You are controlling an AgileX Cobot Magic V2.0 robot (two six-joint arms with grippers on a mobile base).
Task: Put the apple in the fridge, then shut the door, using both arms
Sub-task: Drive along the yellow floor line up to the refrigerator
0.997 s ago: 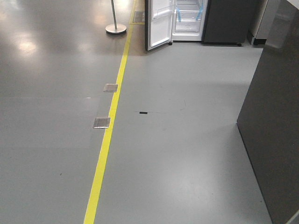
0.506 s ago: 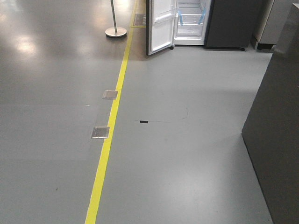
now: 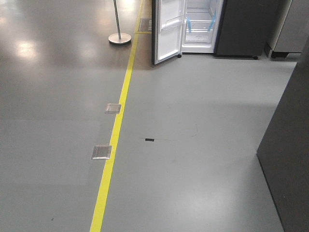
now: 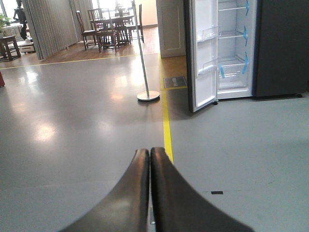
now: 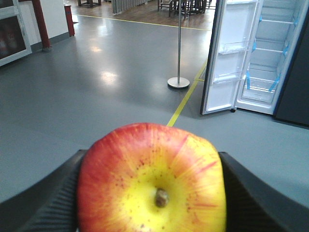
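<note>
The fridge (image 3: 200, 29) stands far ahead across the floor, its white inside with shelves and blue tape strips showing. Its door (image 3: 168, 29) hangs open to the left, with the white liner facing out. The left wrist view shows the fridge (image 4: 234, 48) and door (image 4: 203, 58) beyond my left gripper (image 4: 149, 152), which is shut with nothing in it. My right gripper (image 5: 152, 186) is shut on the apple (image 5: 152, 181), red with a yellow patch round its stem dip. A black finger (image 5: 48, 198) presses on each side of it. The fridge (image 5: 270, 58) is at the upper right of that view.
A yellow floor line (image 3: 113, 145) runs toward the fridge, with two metal floor plates (image 3: 102, 152) beside it. A metal pole on a round base (image 3: 119, 37) stands left of the door. A dark grey cabinet (image 3: 289, 159) fills the right edge. Tables and chairs (image 4: 108, 24) stand far off.
The whole view has moved forward. The fridge looks nearer, the floor plates and black floor mark have slid down the frame, and the cabinet at the right has drawn back toward the edge.
</note>
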